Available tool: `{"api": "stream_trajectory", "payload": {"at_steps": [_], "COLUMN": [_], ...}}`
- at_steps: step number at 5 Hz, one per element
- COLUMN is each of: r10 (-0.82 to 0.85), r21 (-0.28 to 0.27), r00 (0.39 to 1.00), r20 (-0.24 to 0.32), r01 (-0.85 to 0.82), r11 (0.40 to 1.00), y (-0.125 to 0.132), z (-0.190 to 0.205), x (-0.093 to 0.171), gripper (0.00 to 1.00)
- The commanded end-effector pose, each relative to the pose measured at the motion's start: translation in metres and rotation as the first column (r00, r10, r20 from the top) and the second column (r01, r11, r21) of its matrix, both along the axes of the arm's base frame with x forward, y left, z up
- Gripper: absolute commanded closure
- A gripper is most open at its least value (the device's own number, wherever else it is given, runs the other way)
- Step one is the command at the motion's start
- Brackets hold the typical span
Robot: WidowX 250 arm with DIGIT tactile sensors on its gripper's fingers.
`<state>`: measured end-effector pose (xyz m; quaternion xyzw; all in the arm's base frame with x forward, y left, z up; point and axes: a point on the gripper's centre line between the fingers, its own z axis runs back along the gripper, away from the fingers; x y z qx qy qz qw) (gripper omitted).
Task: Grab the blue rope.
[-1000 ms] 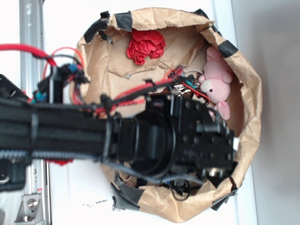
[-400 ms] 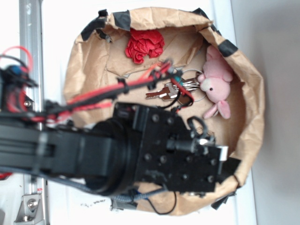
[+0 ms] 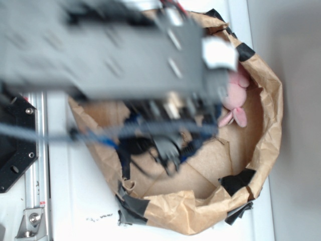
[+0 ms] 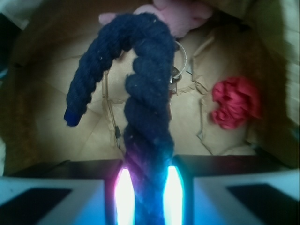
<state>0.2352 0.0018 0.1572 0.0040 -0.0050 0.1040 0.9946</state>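
In the wrist view the blue rope [image 4: 145, 108] is a thick dark navy twisted cord. It rises from between my fingers and bends over in a hook, and its free end [image 4: 72, 115] hangs down at the left. My gripper [image 4: 147, 187] is shut on the rope's lower part and holds it above the bag floor. In the exterior view my arm [image 3: 125, 45] is a large blur close to the camera. Dark shapes hang under it over the bag, and I cannot make out the rope there.
A brown paper bag with black tape patches [image 3: 266, 115] surrounds everything, and its floor [image 4: 56, 126] lies below the rope. A pink plush [image 3: 231, 95] lies at its far wall [image 4: 180, 14]. A red cloth [image 4: 236, 103] and a key ring [image 4: 180, 61] lie on the floor.
My arm has risen out of the bag toward the exterior camera and now blurs across the top of that view, hiding the red cloth and keys.
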Motion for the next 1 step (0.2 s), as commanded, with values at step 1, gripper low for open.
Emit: {"api": "stream_trajectory", "payload": {"at_steps": [1], "r10": [-0.004], "r21": [-0.016], "r00": [0.995], "r20": [0.1], "r01": [0.006], "r11": [1.0], "y": [0.0069], "z": [0.0251], "x": [-0.0038], "gripper": [1.0]}}
